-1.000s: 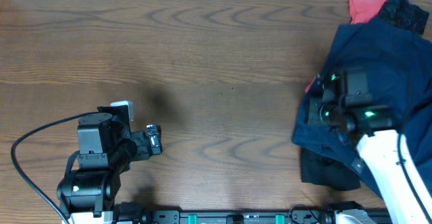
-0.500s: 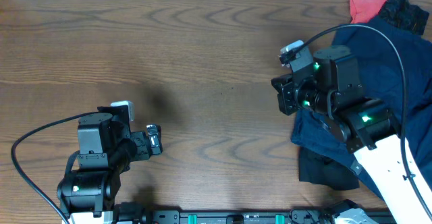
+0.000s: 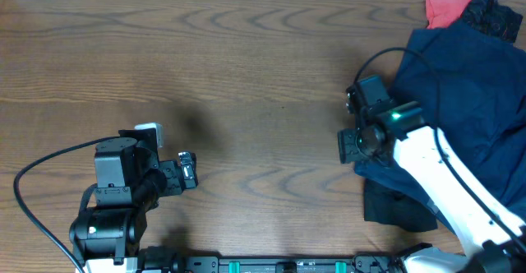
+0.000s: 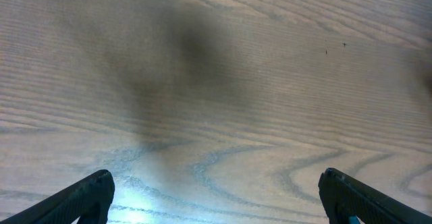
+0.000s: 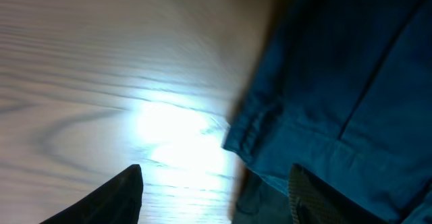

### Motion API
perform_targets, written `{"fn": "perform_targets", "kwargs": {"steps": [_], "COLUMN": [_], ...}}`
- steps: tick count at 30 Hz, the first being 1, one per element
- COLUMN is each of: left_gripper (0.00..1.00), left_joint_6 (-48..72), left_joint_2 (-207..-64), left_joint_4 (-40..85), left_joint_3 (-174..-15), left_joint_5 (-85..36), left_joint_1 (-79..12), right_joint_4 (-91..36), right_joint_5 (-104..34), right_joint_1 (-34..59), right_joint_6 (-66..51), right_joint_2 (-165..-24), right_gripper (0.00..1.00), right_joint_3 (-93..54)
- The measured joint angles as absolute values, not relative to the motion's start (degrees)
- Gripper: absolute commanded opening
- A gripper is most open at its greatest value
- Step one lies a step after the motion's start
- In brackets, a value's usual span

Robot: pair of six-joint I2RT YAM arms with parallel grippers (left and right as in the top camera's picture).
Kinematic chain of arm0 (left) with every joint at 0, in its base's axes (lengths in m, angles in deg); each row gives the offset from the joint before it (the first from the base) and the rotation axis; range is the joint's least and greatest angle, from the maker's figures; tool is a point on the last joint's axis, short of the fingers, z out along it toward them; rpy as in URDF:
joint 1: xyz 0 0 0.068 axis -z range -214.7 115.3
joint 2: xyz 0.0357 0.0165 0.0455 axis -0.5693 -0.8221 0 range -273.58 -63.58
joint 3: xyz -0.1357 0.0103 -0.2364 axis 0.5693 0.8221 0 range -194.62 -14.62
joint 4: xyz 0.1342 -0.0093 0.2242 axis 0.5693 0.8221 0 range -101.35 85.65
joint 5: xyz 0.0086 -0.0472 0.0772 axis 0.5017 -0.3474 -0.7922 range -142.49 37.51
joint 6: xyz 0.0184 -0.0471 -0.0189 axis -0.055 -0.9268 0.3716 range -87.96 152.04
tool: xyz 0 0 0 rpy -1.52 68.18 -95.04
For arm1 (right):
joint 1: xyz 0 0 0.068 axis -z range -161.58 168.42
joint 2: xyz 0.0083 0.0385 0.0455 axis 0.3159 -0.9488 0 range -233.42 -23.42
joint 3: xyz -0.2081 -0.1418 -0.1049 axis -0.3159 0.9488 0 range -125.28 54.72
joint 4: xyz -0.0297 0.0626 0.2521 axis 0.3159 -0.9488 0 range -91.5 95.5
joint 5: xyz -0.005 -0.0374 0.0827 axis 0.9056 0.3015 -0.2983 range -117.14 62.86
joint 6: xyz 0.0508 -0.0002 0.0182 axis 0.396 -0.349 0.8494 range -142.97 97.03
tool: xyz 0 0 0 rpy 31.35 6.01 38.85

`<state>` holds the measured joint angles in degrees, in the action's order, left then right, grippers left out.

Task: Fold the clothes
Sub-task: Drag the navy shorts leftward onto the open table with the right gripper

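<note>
Clearly, the right gripper (image 5: pixel 216 183) stands spread wide and holds nothing, at the left edge of the crumpled navy-blue cloth shorts (image 3: pixel 460 84). Their stitched hem (image 5: pixel 253 126) lies between its fingers, nearer the right one. The shorts sit at the right end of the brown wooden table (image 3: pixel 246 59), with a coral-red garment (image 3: pixel 448 2) and a black garment (image 3: pixel 493 14) at the far corner. The left gripper (image 4: pixel 216 200), likewise spread and empty, hangs over bare wood, well apart.
</note>
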<state>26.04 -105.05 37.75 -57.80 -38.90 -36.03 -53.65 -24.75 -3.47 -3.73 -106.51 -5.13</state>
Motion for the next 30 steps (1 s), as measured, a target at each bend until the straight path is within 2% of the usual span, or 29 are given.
{"fn": "perform_targets", "kwargs": {"steps": [8, 12, 15, 17, 21, 22, 30], "left_gripper": [0.98, 0.98, 0.98, 0.98, 0.98, 0.98, 0.98], "left_joint_6": [26.0, 26.0, 26.0, 26.0, 26.0, 26.0, 26.0], "left_joint_2": [-105.1, -105.1, -105.1, -105.1, -105.1, -105.1, -105.1], "left_joint_4": [37.8, 37.8, 37.8, 37.8, 37.8, 37.8, 37.8], "left_joint_3": [-57.8, -57.8, -57.8, -57.8, -57.8, -57.8, -57.8], "left_joint_5": [-38.9, -38.9, -38.9, -38.9, -38.9, -38.9, -38.9], "left_joint_1": [-36.0, -36.0, -36.0, -36.0, -36.0, -36.0, -36.0], "right_joint_4": [-53.0, -49.6, -47.1, -46.2, -45.0, -44.9, -46.6], "right_joint_5": [-17.7, -16.1, -15.7, -15.7, -15.5, -15.4, -14.8], "right_joint_1": [-3.5, -3.5, -3.5, -3.5, -3.5, -3.5, -3.5], "right_joint_6": [5.1, 6.6, 7.0, 7.5, 8.0, 7.9, 8.3], "right_joint_2": [-110.6, -111.2, -111.3, -111.3, -111.3, -111.3, -110.9], "right_gripper": [0.62, 0.61, 0.57, 0.47, 0.04, 0.01, 0.01], "right_joint_3": [-1.0, 1.4, 3.5, 4.5, 4.7, 4.7, 4.5]}}
